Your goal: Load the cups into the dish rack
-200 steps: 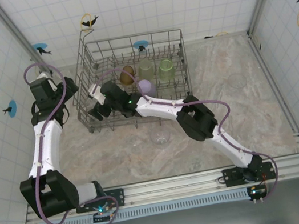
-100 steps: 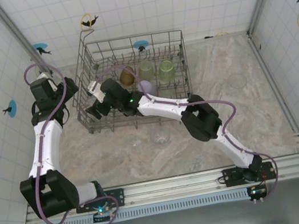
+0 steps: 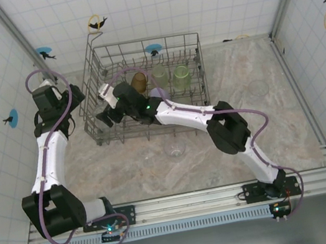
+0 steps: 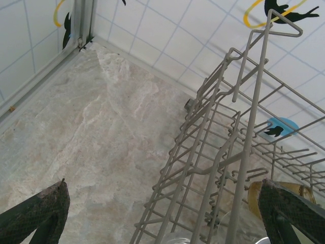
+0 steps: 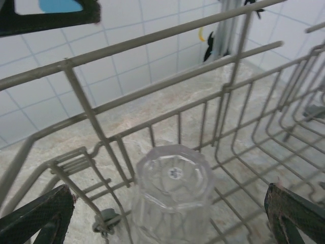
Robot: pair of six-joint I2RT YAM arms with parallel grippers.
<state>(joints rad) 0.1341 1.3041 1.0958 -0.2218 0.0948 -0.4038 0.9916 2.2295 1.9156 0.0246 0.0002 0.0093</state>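
Note:
The dish rack [image 3: 184, 45] stands at the back of the table. Inside it are an amber cup [image 3: 138, 81], two pale green cups [image 3: 159, 74] [image 3: 181, 77] and a sliver of a lilac cup [image 3: 158, 91] behind my right arm. My right gripper [image 3: 103, 105] reaches into the rack's left end. In the right wrist view it [image 5: 167, 221] is open, and a clear cup [image 5: 172, 190] stands upside down between the fingers, apart from both. My left gripper [image 3: 78, 105] hangs open just outside the rack's left wall [image 4: 238, 152], empty [image 4: 162, 218]. The amber cup [image 4: 254, 195] shows through the wires.
Clear cups stand on the marble table in front of the rack [image 3: 175, 149] and at the right [image 3: 258, 87]. Tiled walls close in the back and both sides. The rack's tall handle [image 4: 274, 28] rises near my left gripper.
My right arm's elbow has swung to the right and its wrist has risen, covering more of the lilac cup. The left arm has not moved.

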